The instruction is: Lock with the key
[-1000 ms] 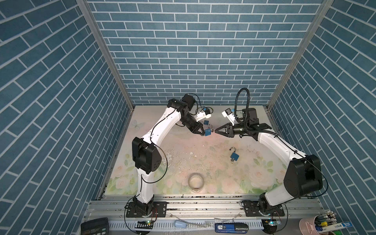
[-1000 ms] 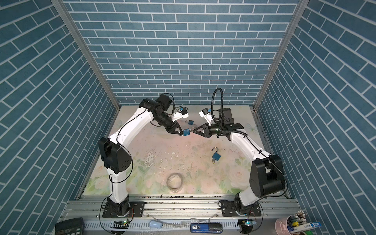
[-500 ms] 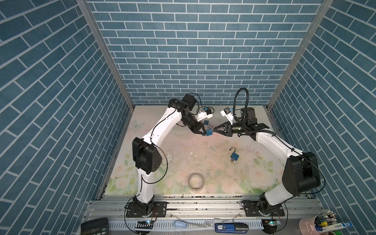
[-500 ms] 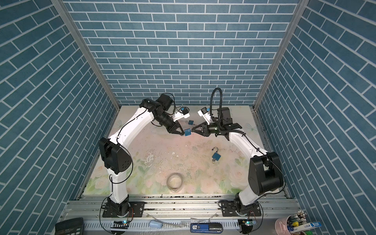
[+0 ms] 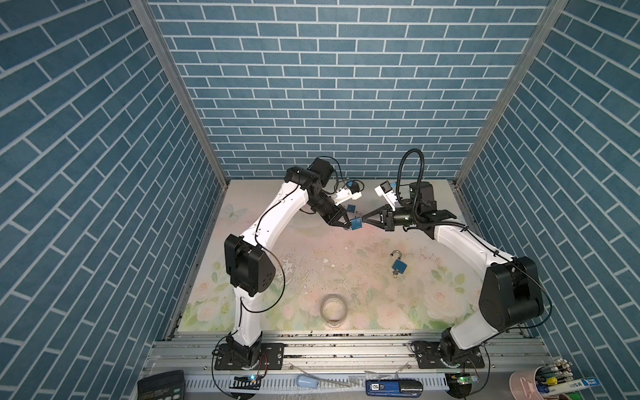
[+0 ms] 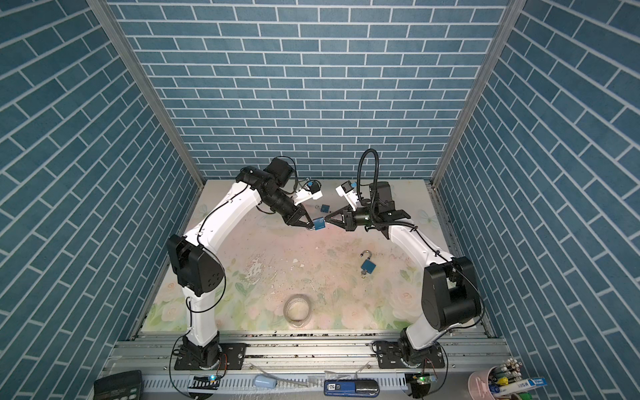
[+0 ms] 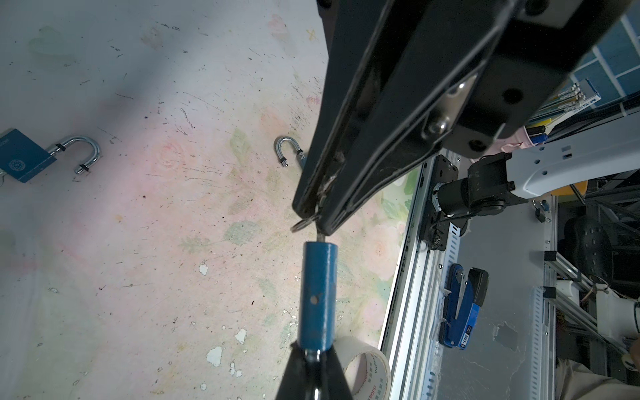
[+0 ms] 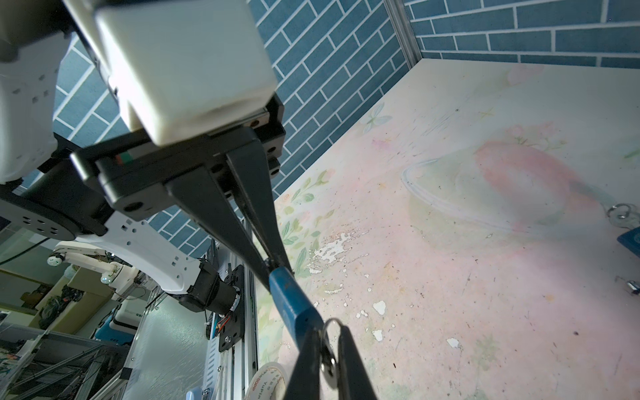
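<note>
A blue padlock (image 5: 355,223) (image 6: 319,222) hangs in the air over the back middle of the table, between both grippers. My left gripper (image 5: 346,225) (image 7: 313,356) is shut on its shackle, and the padlock's body (image 7: 317,294) points away from it. A silver key (image 8: 327,360) with a ring sticks out of the padlock's (image 8: 291,301) far end. My right gripper (image 5: 363,221) (image 8: 327,360) comes from the right, its fingers (image 8: 304,360) shut on the key. In the left wrist view the right gripper's (image 7: 316,218) tips pinch the key just at the padlock.
A second blue padlock (image 5: 399,265) (image 6: 368,265) lies with its shackle open right of centre. A third padlock (image 5: 350,208) (image 7: 24,156) lies behind the grippers. A tape roll (image 5: 333,309) (image 6: 298,309) sits near the front edge. Blue brick walls enclose the floral table (image 5: 277,277).
My right gripper has moved left up to the padlock and its jaws have narrowed onto the key. The left arm has held still with the padlock.
</note>
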You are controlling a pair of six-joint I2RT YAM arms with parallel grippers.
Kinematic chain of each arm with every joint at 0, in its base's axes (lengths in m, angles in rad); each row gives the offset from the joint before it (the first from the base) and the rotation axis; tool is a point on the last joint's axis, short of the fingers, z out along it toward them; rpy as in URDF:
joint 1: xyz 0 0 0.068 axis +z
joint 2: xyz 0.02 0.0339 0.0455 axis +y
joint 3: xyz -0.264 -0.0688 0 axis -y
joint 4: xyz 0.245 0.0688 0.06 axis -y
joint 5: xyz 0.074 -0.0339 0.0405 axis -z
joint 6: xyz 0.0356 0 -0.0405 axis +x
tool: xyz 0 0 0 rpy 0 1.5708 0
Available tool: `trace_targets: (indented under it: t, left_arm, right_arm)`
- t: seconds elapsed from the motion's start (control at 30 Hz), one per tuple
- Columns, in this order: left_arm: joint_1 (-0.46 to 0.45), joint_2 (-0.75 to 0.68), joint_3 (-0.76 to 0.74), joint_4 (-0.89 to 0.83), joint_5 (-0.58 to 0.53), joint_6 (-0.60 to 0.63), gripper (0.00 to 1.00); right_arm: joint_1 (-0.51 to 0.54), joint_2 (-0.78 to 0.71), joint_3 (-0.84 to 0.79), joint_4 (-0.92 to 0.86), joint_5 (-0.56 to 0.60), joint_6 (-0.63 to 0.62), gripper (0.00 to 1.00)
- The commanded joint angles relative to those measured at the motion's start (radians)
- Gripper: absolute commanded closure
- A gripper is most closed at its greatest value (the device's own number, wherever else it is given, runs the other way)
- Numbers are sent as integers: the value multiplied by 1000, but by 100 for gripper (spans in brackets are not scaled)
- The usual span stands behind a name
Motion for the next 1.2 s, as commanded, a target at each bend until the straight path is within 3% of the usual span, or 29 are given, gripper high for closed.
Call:
trace_targets:
  t: [0.0,0.47,0.73,1.17]
  left_arm:
    - [-10,23,28,6,38,15,100]
    - [-10,27,43,39,32,-2,100]
    - [-9,37,63,42,29,-14,100]
    - [14,39,49,48,18,-39,100]
  right_arm:
    - [14,10,-15,37,-48,9,90]
    - [18,1,-34,18,-69,12,86]
    - [19,-6,-50,23,-67,14,100]
    - [-8,-27,-85,119,23,120,100]
